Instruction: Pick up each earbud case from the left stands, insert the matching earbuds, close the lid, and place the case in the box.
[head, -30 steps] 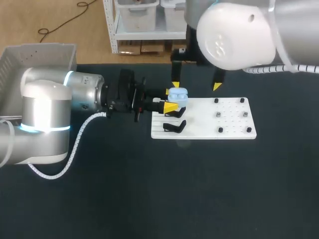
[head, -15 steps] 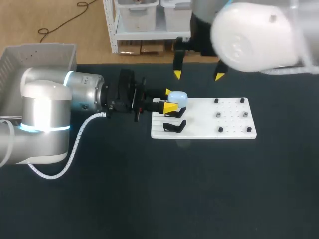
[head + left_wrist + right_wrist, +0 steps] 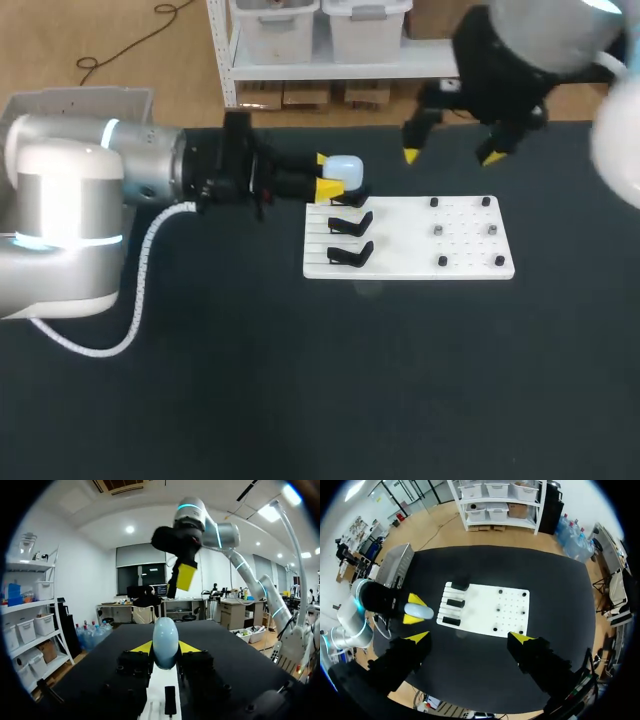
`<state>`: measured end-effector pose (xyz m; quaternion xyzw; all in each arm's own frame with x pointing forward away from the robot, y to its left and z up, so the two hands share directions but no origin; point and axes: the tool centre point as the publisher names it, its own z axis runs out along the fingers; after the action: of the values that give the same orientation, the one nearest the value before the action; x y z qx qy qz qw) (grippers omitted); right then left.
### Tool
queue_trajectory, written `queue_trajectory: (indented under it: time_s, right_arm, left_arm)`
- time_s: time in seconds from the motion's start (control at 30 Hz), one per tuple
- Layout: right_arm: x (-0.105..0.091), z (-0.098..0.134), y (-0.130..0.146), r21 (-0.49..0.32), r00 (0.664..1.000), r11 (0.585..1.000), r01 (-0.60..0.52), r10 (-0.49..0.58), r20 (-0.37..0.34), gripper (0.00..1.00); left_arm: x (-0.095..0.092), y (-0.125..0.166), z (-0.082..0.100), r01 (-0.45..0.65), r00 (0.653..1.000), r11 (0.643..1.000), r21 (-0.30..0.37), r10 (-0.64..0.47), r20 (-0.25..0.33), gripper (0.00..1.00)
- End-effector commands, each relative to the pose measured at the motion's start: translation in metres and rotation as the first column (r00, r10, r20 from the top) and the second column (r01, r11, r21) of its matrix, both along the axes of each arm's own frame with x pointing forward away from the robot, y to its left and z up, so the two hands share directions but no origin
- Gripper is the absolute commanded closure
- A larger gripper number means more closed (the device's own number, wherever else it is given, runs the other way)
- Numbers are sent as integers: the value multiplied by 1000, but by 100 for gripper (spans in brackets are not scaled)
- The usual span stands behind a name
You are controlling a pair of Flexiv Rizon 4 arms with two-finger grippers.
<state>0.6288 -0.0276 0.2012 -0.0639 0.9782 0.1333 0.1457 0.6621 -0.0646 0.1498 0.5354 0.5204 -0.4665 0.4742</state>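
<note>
My left pincer [image 3: 333,175] is clamped on the pale-blue oval earbud case [image 3: 344,167], right pincer [image 3: 450,156] apart; being so rounded, it might squirt free.

No lettering, number or sign can be read in any view; the earbud case [image 3: 342,168] and the white board [image 3: 400,238] show only plain surfaces
</note>
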Motion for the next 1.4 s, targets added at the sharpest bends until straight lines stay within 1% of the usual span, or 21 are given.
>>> queue_trajectory:
  time_s: [0.03, 0.07, 0.13, 0.17, 0.3, 0.4, 0.5, 0.57, 0.6, 0.73, 0.77, 0.83, 0.9, 0.93, 1.0, 1.03, 1.07, 1.13, 1.17, 1.33, 1.4]
  right_arm:
    - [-15, -4, -12, 98, 990, 995, 6, -19, 136, 0]
    - [-15, -4, -12, 98, 990, 995, 6, -19, 136, 0]
    - [-15, -4, -12, 98, 990, 995, 6, -19, 136, 0]
    - [-15, -4, -12, 98, 990, 995, 6, -19, 136, 0]
    - [-15, -4, -12, 98, 990, 995, 6, -19, 136, 0]
    - [-15, -4, -12, 98, 990, 995, 6, -19, 136, 0]
    - [-15, -4, -12, 98, 990, 995, 6, -19, 136, 0]
    - [-15, -4, -12, 98, 990, 995, 6, -19, 136, 0]
    - [-15, -4, -12, 98, 990, 995, 6, -19, 136, 0]
    - [-15, -4, -12, 98, 990, 995, 6, -19, 136, 0]
    - [-15, -4, -12, 98, 990, 995, 6, -19, 136, 0]
    - [-15, -4, -12, 98, 990, 995, 6, -19, 136, 0]
    - [-15, -4, -12, 98, 990, 995, 6, -19, 136, 0]
    - [-15, -4, -12, 98, 990, 995, 6, -19, 136, 0]
    - [-15, -4, -12, 98, 990, 995, 6, -19, 136, 0]
    - [-15, -4, -12, 98, 990, 995, 6, -19, 136, 0]
    - [-15, -4, -12, 98, 990, 995, 6, -19, 136, 0]
    - [-15, -4, -12, 98, 990, 995, 6, -19, 136, 0]
    - [-15, -4, -12, 98, 990, 995, 6, -19, 136, 0]
    - [-15, -4, -12, 98, 990, 995, 6, -19, 136, 0]
    - [-15, -4, -12, 98, 990, 995, 6, -19, 136, 0]
  left_arm:
    - [-18, 12, 20, -156, 988, 986, 54, 157, -11, 100]
    - [-19, 14, 23, -182, 983, 982, 59, 183, -20, 100]
    - [-20, 21, 32, -231, 969, 973, 6, 231, -90, 100]
    - [-20, 25, 36, -262, 961, 965, 12, 262, -93, 100]
    - [-21, 42, 55, -362, 930, 930, 63, 365, -45, 100]
    - [-20, 65, 63, -461, 885, 879, 121, 465, -4, 100]
    - [-20, 94, 66, -559, 826, 808, 187, 562, 38, 100]
    - [-21, 115, 67, -623, 777, 746, 233, 624, 79, 100]
    - [-21, 126, 67, -654, 750, 718, 239, 656, 84, 100]
    - [-15, 172, 62, -758, 639, 576, 307, 750, 171, 100]
    - [-12, 182, 57, -783, 604, 528, 327, 771, 201, 100]
    - [-7, 207, 49, -822, 540, 469, 323, 822, 181, 100]
    - [1, 236, 40, -847, 489, 387, 363, 836, 249, 100]
    - [3, 243, 37, -858, 466, 368, 360, 851, 241, 100]
    - [7, 258, 35, -869, 435, 315, 381, 853, 287, 100]
    - [10, 268, 32, -880, 410, 289, 377, 863, 294, 100]
    - [13, 277, 31, -886, 392, 275, 372, 874, 287, 100]
    - [19, 294, 29, -897, 362, 233, 376, 876, 320, 100]
    - [21, 302, 29, -903, 342, 218, 369, 885, 315, 100]
    - [38, 344, 25, -916, 291, 152, 372, 889, 353, 100]
    - [44, 359, 23, -918, 284, 143, 369, 888, 362, 100]
